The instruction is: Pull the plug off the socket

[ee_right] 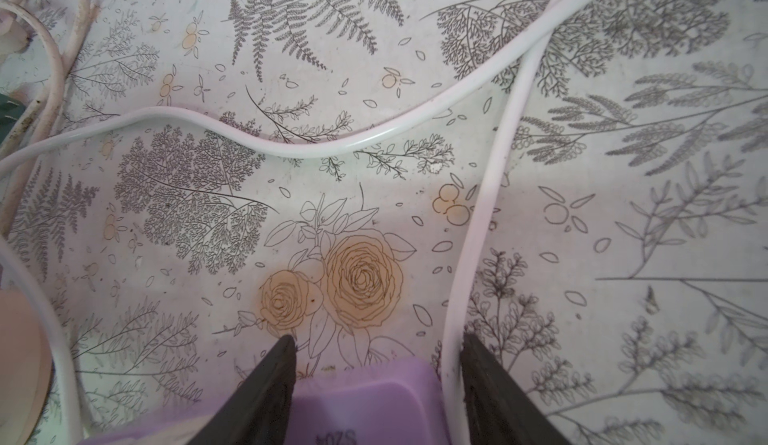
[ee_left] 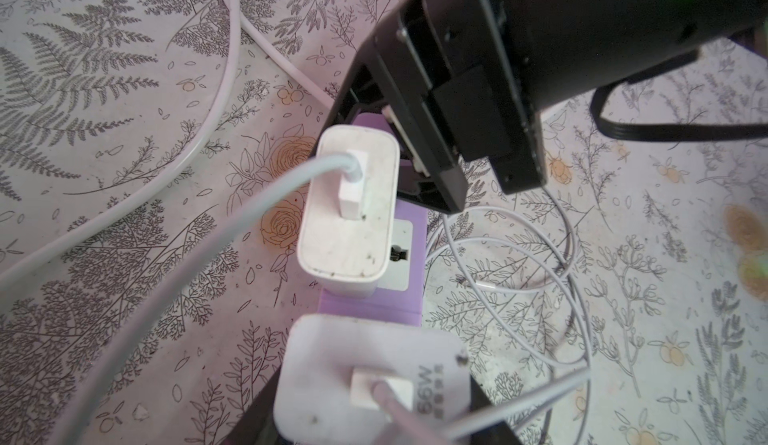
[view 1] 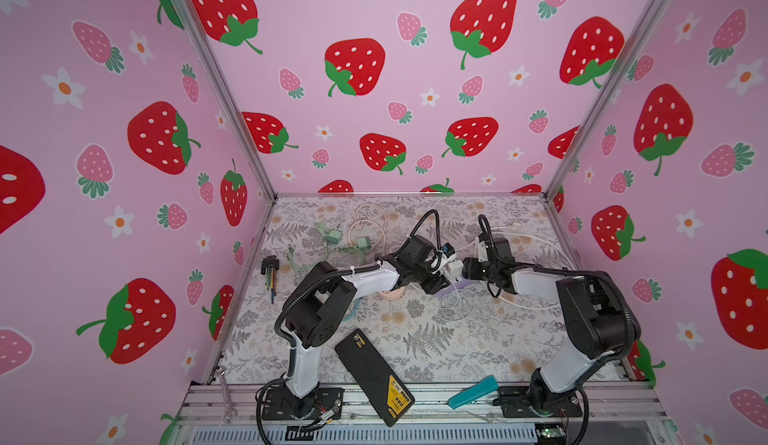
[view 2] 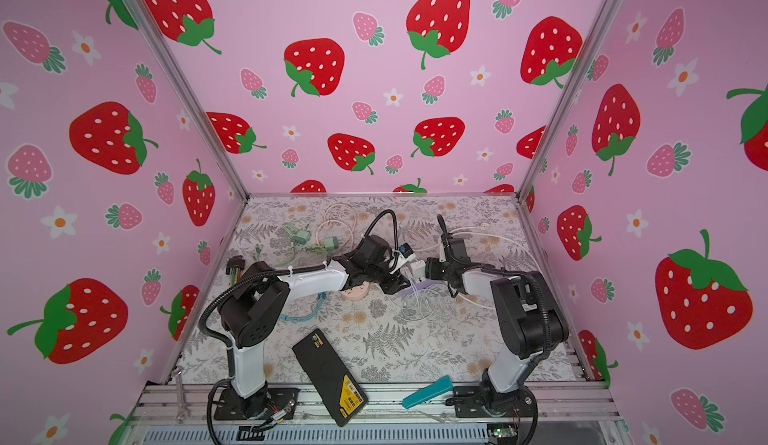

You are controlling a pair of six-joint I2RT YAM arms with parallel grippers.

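Strawberry-print pink walls box in your fern-patterned table (view 1: pixel 478 351). A black case (view 1: pixel 370 374) carries a yellow label, too small to read. At centre your left gripper (ee_left: pixel 370 405) clasps the white plug (ee_left: pixel 324 364) marked "66W", standing on the purple socket strip (ee_left: pixel 374 308); only the left wrist view shows that print. Your right gripper (ee_right: pixel 376 341) is part open at the strip's end, beside a white cord (ee_right: pixel 469 256); cut-off moulded characters show only there.

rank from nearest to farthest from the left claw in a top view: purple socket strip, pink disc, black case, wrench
1. purple socket strip, under the white plug in the left claw
2. pink disc, under left arm
3. black case, front centre
4. wrench, front-left rail
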